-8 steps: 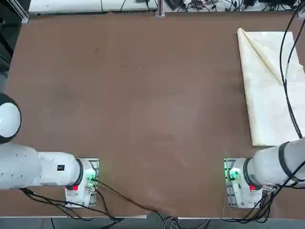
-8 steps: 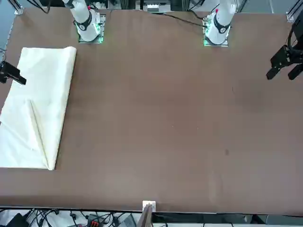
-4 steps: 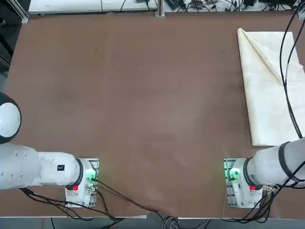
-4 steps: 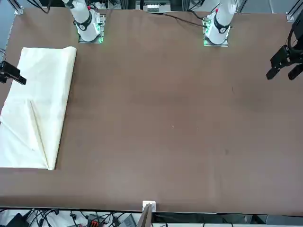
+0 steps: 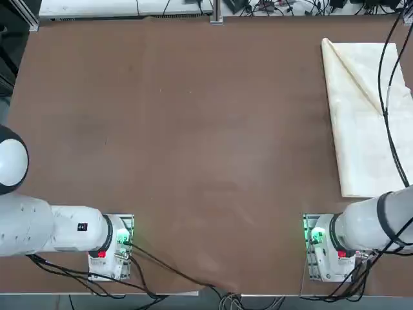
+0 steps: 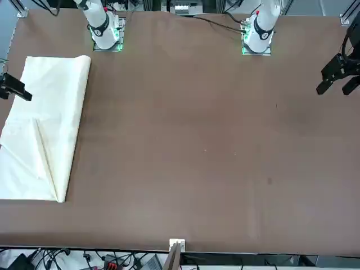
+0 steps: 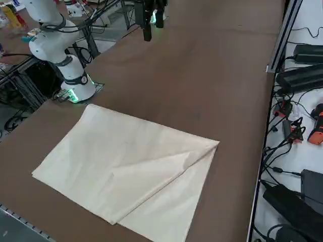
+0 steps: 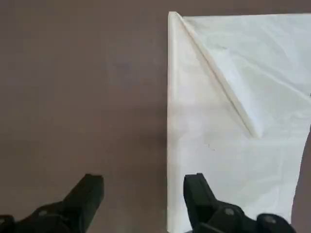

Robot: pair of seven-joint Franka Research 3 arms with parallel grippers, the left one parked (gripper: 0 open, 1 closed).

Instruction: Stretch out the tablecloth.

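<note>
The tabletop [image 5: 193, 129] is a wide brown surface, bare over most of its area. In the top view the cloth [image 5: 361, 116] lies at about 2 o'clock from the middle, flat and folded into a long rectangle that runs off the right edge of the picture. One layer is turned over along a diagonal crease near its far corner. In the front view the cloth [image 6: 42, 126] sits at 9 o'clock, with its upper end close to the right arm's base [image 6: 106, 31].

The right gripper [image 8: 143, 194] hangs above the tabletop with its fingers spread wide and nothing between them. In the wrist view one finger [image 8: 199, 196] stands over the cloth's long folded edge and the other over bare tabletop, well clear of the fabric. The task looks unstarted: the cloth is still fully folded.

The main risk, judging from this, is the grasp. The fabric is thin and lies flat, so the fingers may slide over it, or scrape the tabletop, and close on nothing. At the folded edge they may pinch both layers together, and a pull would then drag the whole bundle instead of opening it. The cloth also lies near the tabletop's side edge, so a pull toward 3 o'clock could slide it off.
</note>
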